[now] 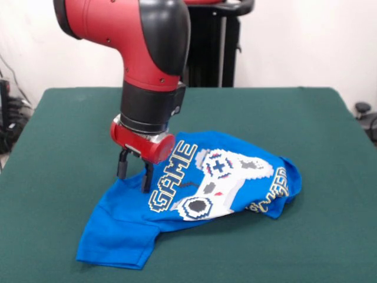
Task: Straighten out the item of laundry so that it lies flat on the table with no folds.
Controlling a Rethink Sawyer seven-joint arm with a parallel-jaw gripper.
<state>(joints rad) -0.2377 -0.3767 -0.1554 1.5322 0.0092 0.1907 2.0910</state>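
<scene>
On shirt point(194, 188): end effector point(135, 174), parted

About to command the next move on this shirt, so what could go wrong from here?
1. The gripper sits low at the T-shirt's edge; its fingers could drag cloth and add wrinkles.
2. The shirt's right side is folded under at the lettering; a pull from the left may slide it across the table without unfolding it.
</scene>
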